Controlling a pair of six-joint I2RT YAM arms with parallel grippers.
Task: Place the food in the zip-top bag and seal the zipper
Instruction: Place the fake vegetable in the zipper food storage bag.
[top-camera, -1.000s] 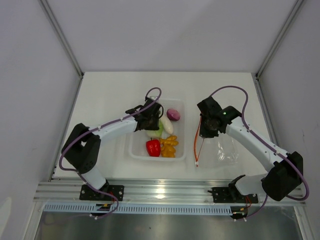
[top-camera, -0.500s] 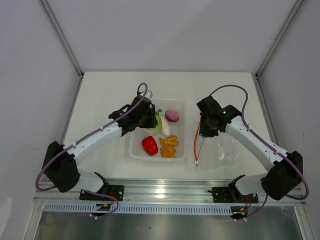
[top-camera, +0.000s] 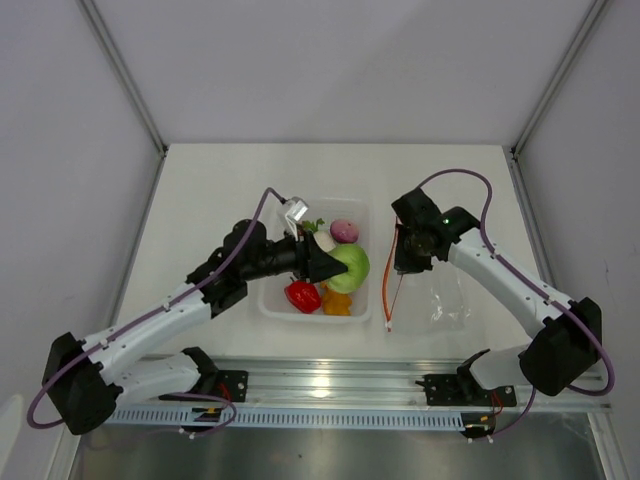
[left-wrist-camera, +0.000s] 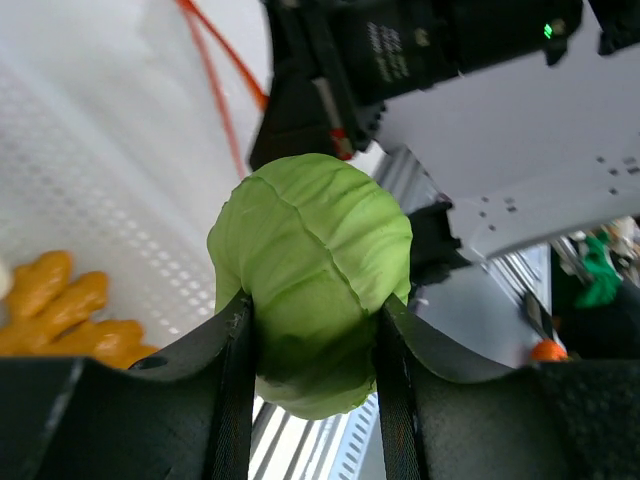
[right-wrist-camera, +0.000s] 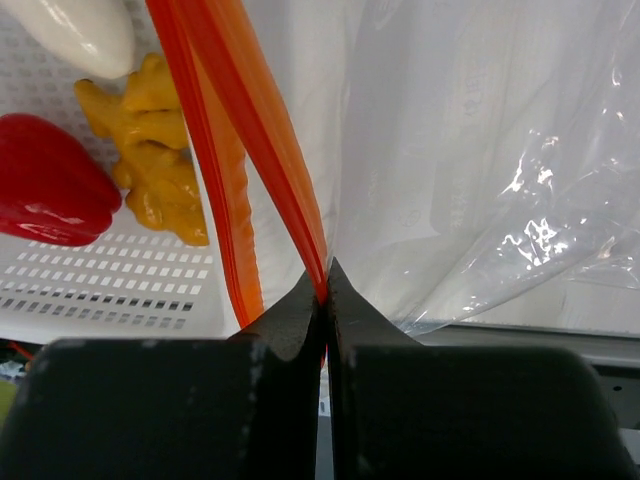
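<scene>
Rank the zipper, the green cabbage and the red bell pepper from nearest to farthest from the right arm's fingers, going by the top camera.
1. The zipper: pinched between the right fingers.
2. The green cabbage: to their left, held in the left fingers over the tray.
3. The red bell pepper: farther left, lying in the tray's near part.

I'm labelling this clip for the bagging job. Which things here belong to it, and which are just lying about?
Job:
cabbage, held in the left gripper
pepper, radish, onion, yellow piece
bag, its zipper pinched by the right gripper

Just there:
tray
rail
cables
</scene>
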